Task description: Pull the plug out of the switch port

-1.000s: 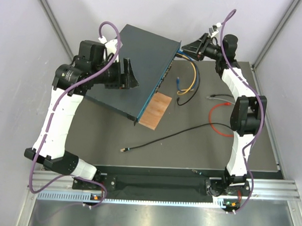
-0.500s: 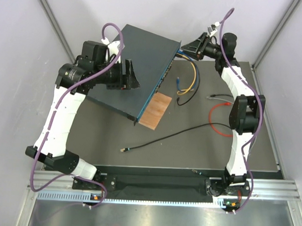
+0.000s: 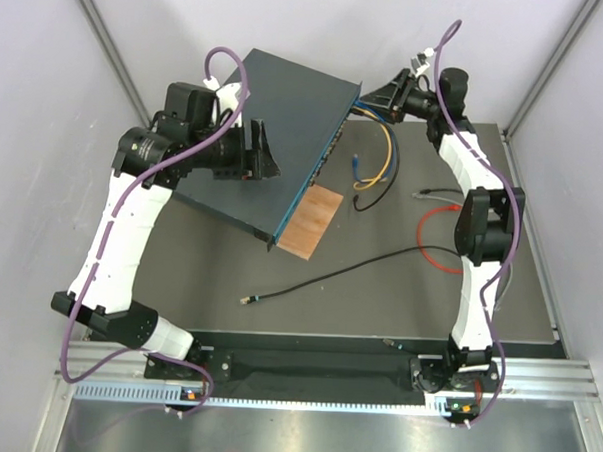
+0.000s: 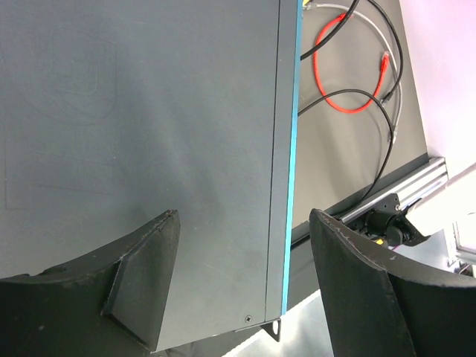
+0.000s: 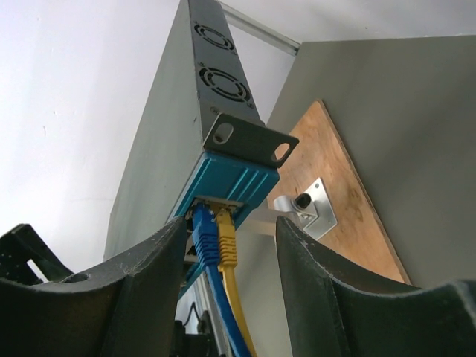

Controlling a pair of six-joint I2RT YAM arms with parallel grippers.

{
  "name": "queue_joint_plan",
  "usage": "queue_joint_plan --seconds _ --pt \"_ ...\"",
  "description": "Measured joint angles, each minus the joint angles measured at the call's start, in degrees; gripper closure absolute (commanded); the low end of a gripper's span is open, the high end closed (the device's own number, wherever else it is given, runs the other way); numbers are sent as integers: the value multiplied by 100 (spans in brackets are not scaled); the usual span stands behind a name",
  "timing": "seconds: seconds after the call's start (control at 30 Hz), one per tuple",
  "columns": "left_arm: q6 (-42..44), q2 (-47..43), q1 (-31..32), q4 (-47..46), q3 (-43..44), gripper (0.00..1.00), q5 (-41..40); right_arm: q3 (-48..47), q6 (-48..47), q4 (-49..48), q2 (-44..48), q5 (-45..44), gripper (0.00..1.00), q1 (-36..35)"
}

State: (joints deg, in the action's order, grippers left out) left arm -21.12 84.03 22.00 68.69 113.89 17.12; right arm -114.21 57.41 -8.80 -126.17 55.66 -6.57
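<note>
The switch (image 3: 281, 125) is a big dark blue-grey box lying askew at the back of the table, its socket face with a cyan edge (image 4: 292, 149) facing right. A blue plug (image 5: 204, 229) and a yellow plug (image 5: 225, 238) sit side by side in sockets at its far corner (image 5: 230, 175). My right gripper (image 5: 227, 249) is open, with one finger on each side of the two plugs and not touching them; it is at that corner in the top view (image 3: 372, 97). My left gripper (image 4: 245, 260) is open over the switch's top near the front edge (image 3: 265, 149).
A small brown board (image 3: 310, 219) with a metal bracket (image 5: 309, 207) lies under the switch's near corner. Loose cables lie to the right: yellow (image 3: 388, 155), black (image 3: 329, 277), red (image 3: 436, 237) and grey (image 3: 435, 195). White walls stand close behind and on both sides.
My right gripper has come down slightly at the switch's far corner. The left arm and the switch have barely moved.
</note>
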Motion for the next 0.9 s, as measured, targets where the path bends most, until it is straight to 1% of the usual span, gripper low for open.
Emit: queue_joint_plan --seconds 0.2,0.5,0.57,0.7,0.8,0.9 --pt "-4 0 0 -59 -55 25 2 -24 -20 37 -35 11 49 -9" --pt "-50 0 0 -168 -114 25 33 -221 -358 374 -35 -35 48 -13" --pt "-79 0 0 -201 -120 27 131 -258 -404 396 -35 -39 49 -15" --pt "-146 22 90 -282 -109 26 254 -267 -597 673 -35 -122 48 -15" --pt "-181 210 402 -286 114 26 129 -431 -778 1067 -26 -197 49 -11" --pt "-225 479 986 -382 411 26 -138 -466 -1014 1502 68 -372 49 13"
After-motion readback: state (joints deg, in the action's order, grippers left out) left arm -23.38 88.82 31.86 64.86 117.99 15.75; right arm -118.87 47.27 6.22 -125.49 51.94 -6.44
